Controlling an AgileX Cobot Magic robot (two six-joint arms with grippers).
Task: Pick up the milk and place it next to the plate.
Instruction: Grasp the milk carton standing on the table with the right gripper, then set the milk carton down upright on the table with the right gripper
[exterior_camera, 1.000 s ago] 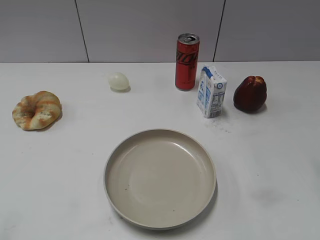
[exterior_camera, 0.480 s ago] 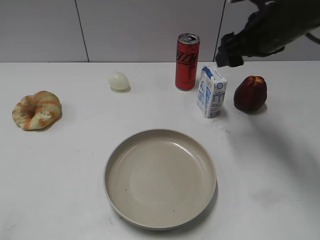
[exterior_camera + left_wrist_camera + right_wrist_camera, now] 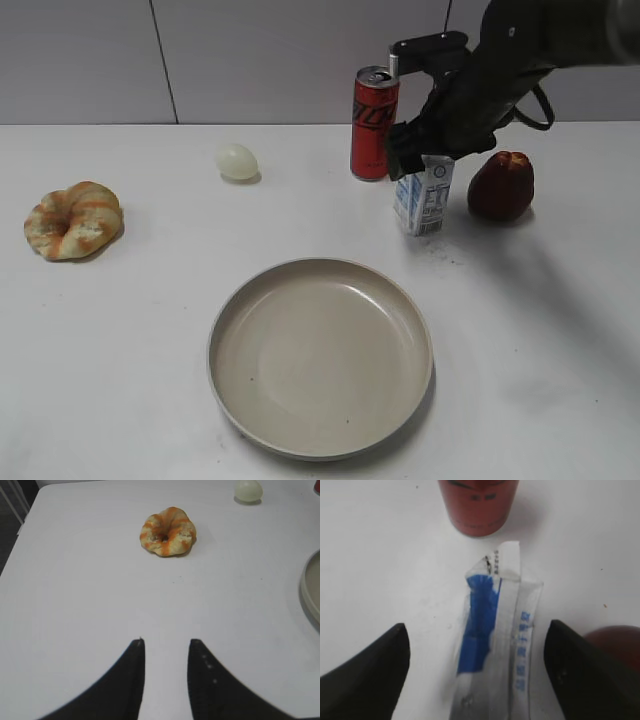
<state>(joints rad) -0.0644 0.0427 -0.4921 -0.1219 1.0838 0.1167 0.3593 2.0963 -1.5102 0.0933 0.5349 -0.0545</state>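
1. Counter [image 3: 120,330]: a plain white surface that carries every item shown; a grey panelled wall [image 3: 250,60] runs along its far edge.
2. Milk [image 3: 422,195]: a small white-and-blue carton standing upright toward the far right of the counter, between the red can [image 3: 374,123] and the dark red fruit [image 3: 500,187]. It stands close to both, a little nearer the front edge than the can. In the right wrist view the milk [image 3: 497,645] is seen from above, gabled top uppermost, with the can [image 3: 478,505] beyond it.
3. Right hand [image 3: 425,150]: dark and poised over the top of the milk, hiding the carton's upper part in the exterior view. In the right wrist view the right hand [image 3: 477,665] is spread wide, one finger on each side of the carton, with clear gaps of counter between finger and carton.
4. Plate [image 3: 320,440]: a large round beige dish with a raised rim, lying at the middle of the counter near the front edge, well apart from the milk.
5. Left hand [image 3: 165,680]: spread, its two dark fingers apart over bare counter and gripping nothing.
6. Bread ring [image 3: 74,220]: lies near the left edge.
7. Pale egg-shaped item [image 3: 237,162]: lies toward the far edge, left of the can.
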